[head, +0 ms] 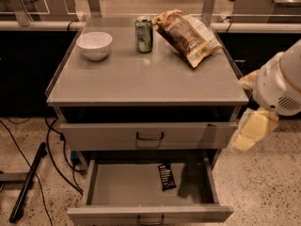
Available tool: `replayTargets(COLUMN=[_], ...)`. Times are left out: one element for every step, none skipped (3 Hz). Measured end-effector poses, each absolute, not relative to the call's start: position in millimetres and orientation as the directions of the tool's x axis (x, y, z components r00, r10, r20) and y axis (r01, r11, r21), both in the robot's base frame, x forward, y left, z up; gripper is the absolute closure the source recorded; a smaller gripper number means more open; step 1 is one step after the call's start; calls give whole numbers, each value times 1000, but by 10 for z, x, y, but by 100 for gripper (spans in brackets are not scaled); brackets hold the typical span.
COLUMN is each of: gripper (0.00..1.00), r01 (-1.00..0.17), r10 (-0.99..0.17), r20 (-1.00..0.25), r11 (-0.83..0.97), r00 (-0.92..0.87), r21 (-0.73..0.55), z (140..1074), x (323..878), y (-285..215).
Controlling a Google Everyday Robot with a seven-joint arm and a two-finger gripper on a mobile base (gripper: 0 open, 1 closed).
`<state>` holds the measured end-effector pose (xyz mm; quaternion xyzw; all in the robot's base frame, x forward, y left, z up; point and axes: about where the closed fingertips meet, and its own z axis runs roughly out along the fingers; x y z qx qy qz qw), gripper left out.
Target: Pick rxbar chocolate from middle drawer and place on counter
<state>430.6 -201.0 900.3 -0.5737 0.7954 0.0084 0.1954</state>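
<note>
Gripper (245, 139) hangs right of cabinet, beside shut upper drawer (108, 136); open or closed, I cannot tell; nothing visibly held. Rxbar chocolate (166, 176) lies flat on open middle drawer (122, 188) floor, right of centre. My worry: reaching in, I clip upper drawer front, or flat bar skids on bare metal

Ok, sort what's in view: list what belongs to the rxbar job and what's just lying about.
Job: rxbar chocolate, lying in the open middle drawer; counter; gripper, off to the right, below the counter's edge.

Lying about: white bowl, green can, chip bag, all on the counter.
</note>
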Motion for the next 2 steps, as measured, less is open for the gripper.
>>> replayTargets(gripper=[46, 71], r01=[-924, -933], r10=[-886, -871], r20=[-390, -433], r11=[339, 326], r00=[-251, -234], r21=[-174, -152], z=[8419, 8040], x=[4305, 4328], y=[-1767, -1556])
